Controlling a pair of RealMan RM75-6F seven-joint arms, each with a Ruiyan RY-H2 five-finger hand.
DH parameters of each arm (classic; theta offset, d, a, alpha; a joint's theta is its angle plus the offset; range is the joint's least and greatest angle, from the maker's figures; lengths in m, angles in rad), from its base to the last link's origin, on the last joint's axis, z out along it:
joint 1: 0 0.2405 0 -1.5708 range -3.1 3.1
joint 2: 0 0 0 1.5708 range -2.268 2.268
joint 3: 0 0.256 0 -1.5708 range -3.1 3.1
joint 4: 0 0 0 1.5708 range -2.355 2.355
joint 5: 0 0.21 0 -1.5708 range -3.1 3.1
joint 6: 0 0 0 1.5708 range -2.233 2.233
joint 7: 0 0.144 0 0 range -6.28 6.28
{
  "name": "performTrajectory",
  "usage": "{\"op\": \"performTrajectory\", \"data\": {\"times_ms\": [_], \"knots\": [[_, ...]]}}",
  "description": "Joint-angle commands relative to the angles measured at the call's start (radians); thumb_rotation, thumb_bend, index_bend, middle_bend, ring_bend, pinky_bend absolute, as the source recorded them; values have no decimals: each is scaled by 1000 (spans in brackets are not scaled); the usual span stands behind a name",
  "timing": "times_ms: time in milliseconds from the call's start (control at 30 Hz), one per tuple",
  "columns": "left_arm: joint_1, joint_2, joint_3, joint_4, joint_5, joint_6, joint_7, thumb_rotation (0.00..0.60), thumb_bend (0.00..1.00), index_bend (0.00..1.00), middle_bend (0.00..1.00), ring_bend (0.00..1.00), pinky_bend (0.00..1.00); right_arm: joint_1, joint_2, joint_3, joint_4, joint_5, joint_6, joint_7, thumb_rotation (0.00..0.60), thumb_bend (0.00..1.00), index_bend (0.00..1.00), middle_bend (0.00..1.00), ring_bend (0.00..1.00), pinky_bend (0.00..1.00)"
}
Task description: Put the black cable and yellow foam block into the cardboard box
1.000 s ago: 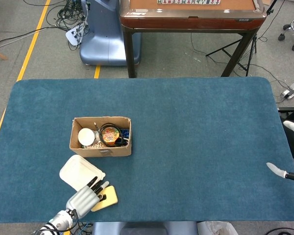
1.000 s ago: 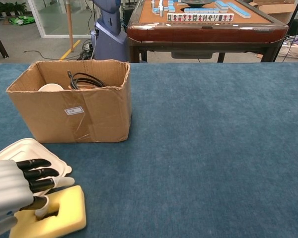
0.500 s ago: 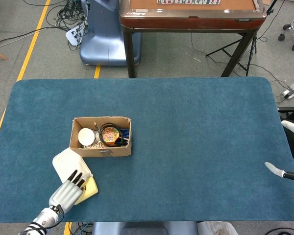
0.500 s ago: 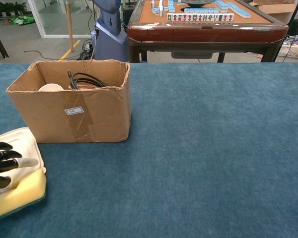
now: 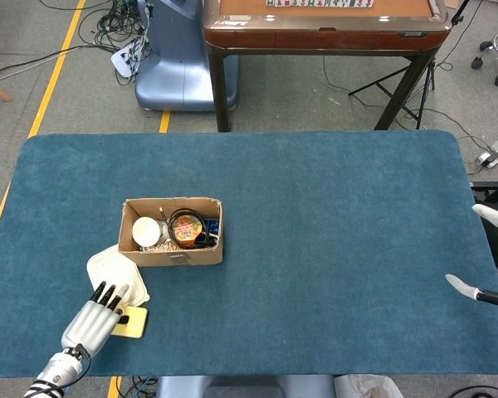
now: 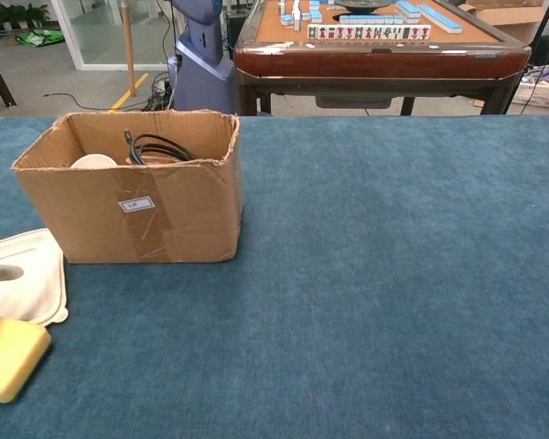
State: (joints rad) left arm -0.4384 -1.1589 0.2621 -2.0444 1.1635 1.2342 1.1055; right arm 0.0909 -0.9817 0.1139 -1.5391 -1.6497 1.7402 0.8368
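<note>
The cardboard box (image 5: 171, 245) stands left of the table's middle, and the chest view shows its front wall (image 6: 137, 210). The black cable (image 5: 187, 228) lies coiled inside it, and a loop of the cable (image 6: 156, 144) shows above the rim. The yellow foam block (image 5: 133, 322) sits near the front left edge, at my left hand's (image 5: 91, 319) thumb side. My left hand holds the block, with its fingers spread towards the white lid. In the chest view the foam block (image 6: 9, 355) shows at the lower left, slightly tilted. My right hand (image 5: 473, 290) hangs at the table's right edge, one finger outstretched, holding nothing.
A white foam lid (image 5: 116, 272) lies flat between the box and my left hand, and in the chest view this lid (image 6: 23, 288) sits at the left edge. A white cup (image 5: 146, 230) and a round tin share the box. A mahjong table (image 5: 324, 25) stands beyond the far edge.
My left hand has slid left along the front edge, and the yellow foam block has moved with it. The white lid shifted left and towards the box. The right hand barely moved.
</note>
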Motion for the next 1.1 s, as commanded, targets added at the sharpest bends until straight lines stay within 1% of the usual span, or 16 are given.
{"op": "performTrajectory", "data": {"times_ms": [33,133,200,300,367,433,500,700,800,1100], "knots": [[11,8,1,-7,5,3,-28,600,516,390,0,0,0,0,-1,0,-1,0,-1,-2,600,0,150,169,0,0],[20,18,1,-12,24,3,-67,600,495,370,0,0,0,2,-1,-1,-1,0,-4,-4,600,0,150,169,0,0],[25,26,0,-16,39,3,-90,600,435,318,0,0,0,3,-1,-2,-3,-1,-6,-6,600,0,150,169,0,0],[29,32,-8,-23,53,-3,-129,600,325,166,0,0,0,3,-2,-2,-4,-1,-7,-10,600,0,150,169,0,0],[28,33,-16,-24,59,-8,-150,600,272,67,0,0,0,3,-2,-2,-5,-1,-7,-11,600,0,150,169,0,0],[27,28,-27,-23,61,-11,-164,600,232,7,0,0,0,3,-2,-2,-6,-1,-7,-13,600,0,150,169,0,0],[26,21,-39,-21,54,-14,-164,600,210,0,0,0,0,3,-1,-2,-6,-1,-7,-12,600,0,150,169,0,0],[10,-3,-64,-16,-15,-37,-129,600,195,0,0,0,0,0,0,-1,-2,1,-2,-2,600,0,150,169,0,0],[4,-10,-65,-17,-49,-46,-106,600,194,0,0,0,0,-1,1,-1,0,2,0,2,600,0,150,169,0,0],[5,-25,-57,-7,-86,-43,-86,600,193,0,0,0,0,1,0,-2,-2,-1,-5,-3,600,0,150,169,0,0]]}}
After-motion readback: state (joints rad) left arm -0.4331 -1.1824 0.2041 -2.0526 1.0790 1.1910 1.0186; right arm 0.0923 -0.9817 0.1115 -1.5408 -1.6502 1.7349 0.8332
